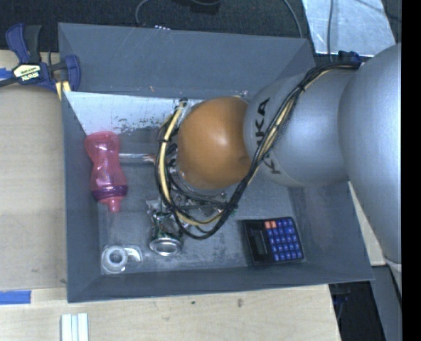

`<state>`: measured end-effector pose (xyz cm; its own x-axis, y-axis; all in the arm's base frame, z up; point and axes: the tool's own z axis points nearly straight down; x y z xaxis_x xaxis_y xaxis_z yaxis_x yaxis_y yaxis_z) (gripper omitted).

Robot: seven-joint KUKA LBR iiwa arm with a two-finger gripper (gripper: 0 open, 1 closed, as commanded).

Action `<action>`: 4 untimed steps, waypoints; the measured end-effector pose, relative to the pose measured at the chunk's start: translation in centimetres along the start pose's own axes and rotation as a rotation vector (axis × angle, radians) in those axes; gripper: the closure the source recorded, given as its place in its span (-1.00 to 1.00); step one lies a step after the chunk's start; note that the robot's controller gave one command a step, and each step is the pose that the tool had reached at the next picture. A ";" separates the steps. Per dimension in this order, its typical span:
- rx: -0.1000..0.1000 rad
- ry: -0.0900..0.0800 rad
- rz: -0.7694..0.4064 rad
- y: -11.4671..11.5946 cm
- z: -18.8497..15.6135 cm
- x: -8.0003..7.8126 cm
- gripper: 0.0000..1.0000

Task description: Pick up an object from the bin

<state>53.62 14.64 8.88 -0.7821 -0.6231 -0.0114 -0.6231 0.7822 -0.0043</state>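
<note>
In the grey bin (82,212), a pink plastic bottle (105,168) lies on its side at about 9 o'clock with its neck pointing toward 6 o'clock, and a clear tape roll (116,258) sits in the corner at about 7 o'clock. The tool (162,222), hanging below the arm's orange cover (210,144) amid looped cables, is low over the floor near 6 o'clock, and I cannot tell whether it is released or clenched. A small silver ring (166,246) lies just at its 6 o'clock side, nearest of all the things. A dark calculator (273,240) with blue keys lies well apart at about 4 o'clock.
</note>
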 end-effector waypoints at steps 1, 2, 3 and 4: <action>0.000 0.000 0.000 0.0 0.0 0.0 1.00; -0.006 0.013 -0.004 0.1 -3.1 0.3 1.00; 0.003 -0.007 0.000 -1.2 -5.5 -0.8 1.00; -0.003 0.006 0.077 -1.8 -19.7 -0.1 1.00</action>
<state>54.58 13.20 28.58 -0.8277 -0.5611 -0.0054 -0.5611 0.8277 -0.0009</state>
